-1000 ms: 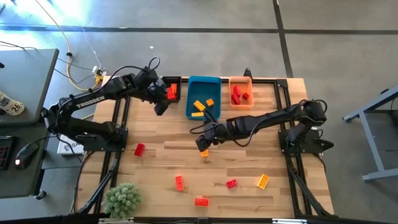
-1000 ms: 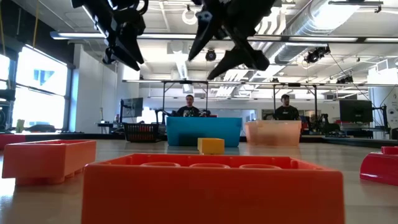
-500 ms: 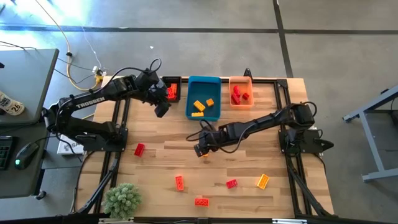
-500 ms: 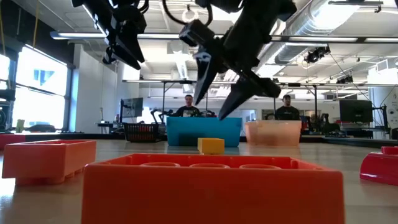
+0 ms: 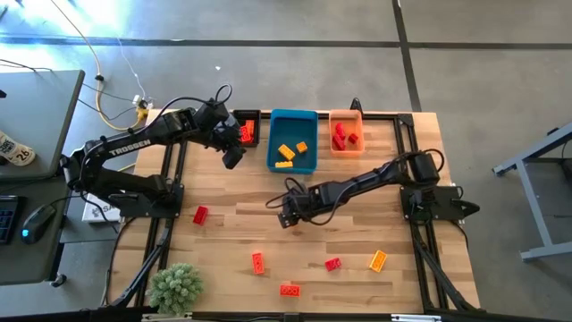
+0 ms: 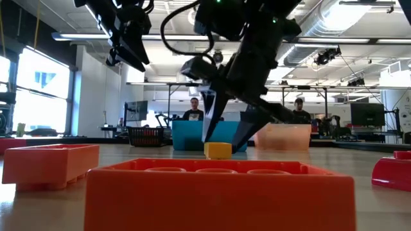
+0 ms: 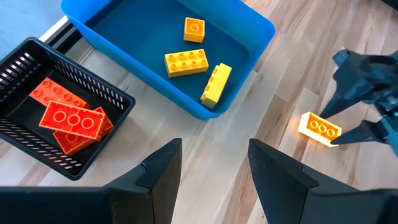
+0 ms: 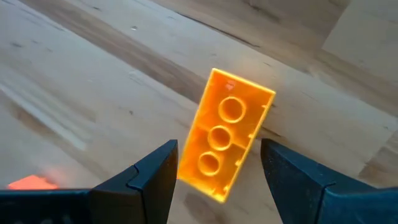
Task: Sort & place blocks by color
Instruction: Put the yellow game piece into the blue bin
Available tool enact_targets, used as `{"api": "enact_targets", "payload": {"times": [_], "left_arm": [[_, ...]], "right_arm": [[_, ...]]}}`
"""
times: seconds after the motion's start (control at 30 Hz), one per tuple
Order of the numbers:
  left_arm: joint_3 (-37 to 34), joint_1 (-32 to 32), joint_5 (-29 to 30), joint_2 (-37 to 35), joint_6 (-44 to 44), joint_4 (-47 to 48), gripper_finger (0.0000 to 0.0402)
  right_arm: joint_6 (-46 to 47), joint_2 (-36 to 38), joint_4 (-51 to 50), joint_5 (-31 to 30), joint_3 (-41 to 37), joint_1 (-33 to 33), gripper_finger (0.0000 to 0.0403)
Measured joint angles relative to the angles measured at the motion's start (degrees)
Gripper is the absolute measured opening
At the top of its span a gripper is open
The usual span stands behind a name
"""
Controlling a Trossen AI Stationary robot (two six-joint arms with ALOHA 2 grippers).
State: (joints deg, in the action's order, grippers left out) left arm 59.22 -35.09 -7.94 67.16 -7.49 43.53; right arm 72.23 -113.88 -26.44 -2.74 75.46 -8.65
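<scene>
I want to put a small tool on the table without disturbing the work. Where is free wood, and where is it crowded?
Bare wood lies between the red block at the left and the right gripper. It is crowded along the far edge, with the black bin, the blue bin and the orange bin, and around the yellow block between the open fingers.

We see a yellow-orange block (image 8: 226,135) on the pale wood-grain surface (image 8: 74,87), yellow blocks (image 7: 186,61) in a blue bin (image 7: 249,28), red blocks (image 7: 73,118) in a black bin (image 7: 37,59).

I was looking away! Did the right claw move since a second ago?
Yes. In the low view the right claw has dropped from high above the blue bin to straddle the yellow block, open.
</scene>
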Motion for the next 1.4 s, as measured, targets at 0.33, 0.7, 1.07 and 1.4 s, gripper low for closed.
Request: {"api": "enact_targets", "payload": {"times": [0.33,0.7,1.07,1.4], "left_arm": [[0.0,0.0,0.0,0.0,-1.61,-0.02,0.0174],[0.0,0.0,-0.02,0.0,-5.26,-0.02,0.0174],[0.0,0.25,-0.02,0.02,-16.57,3.73,0.0174],[0.0,3.66,4.55,0.02,-24.28,9.87,0.0174]], "right_arm": [[0.93,-2.3,0.79,0.0,0.13,0.07,0.019],[-12.77,-2.38,1.78,5.22,0.16,3.74,0.0109],[-28.71,1.99,4.41,7.11,-0.2,9.15,0.0109],[-41.9,9.05,4.5,7.36,-0.09,16.61,0.0109]]}}
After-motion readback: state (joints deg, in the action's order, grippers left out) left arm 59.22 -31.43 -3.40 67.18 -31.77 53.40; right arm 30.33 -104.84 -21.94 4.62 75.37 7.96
